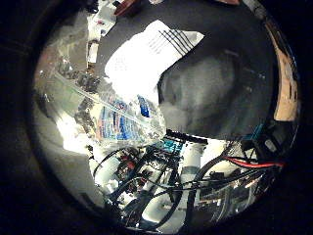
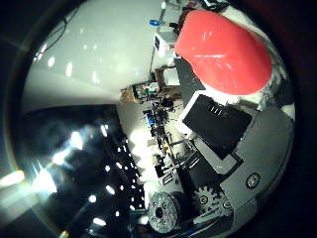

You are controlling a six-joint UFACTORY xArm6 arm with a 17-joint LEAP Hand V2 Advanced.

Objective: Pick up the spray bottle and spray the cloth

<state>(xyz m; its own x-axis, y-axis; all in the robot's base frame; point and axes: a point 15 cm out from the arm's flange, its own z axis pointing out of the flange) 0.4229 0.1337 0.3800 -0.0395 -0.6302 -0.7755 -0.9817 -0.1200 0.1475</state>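
Close against the palm, clear spray bottle (image 1: 122,115) apparently lifted, white cloth (image 1: 146,54) on dark tabletop (image 1: 234,44) beyond; finger grip unclear; spraying unconfirmed.

Little-finger view: you look from the palm onto the white cloth (image 1: 146,58) on the dark counter (image 1: 230,54), fairly near.
Thumb view: you face outward across the room, the hand (image 2: 223,129) close alongside.
Shared: nothing you can tell.

I take this for a robotics lab: a dark worktable (image 1: 234,58), a plain white wall (image 2: 114,44), and cluttered equipment benches (image 2: 158,114) toward twelve o'clock.
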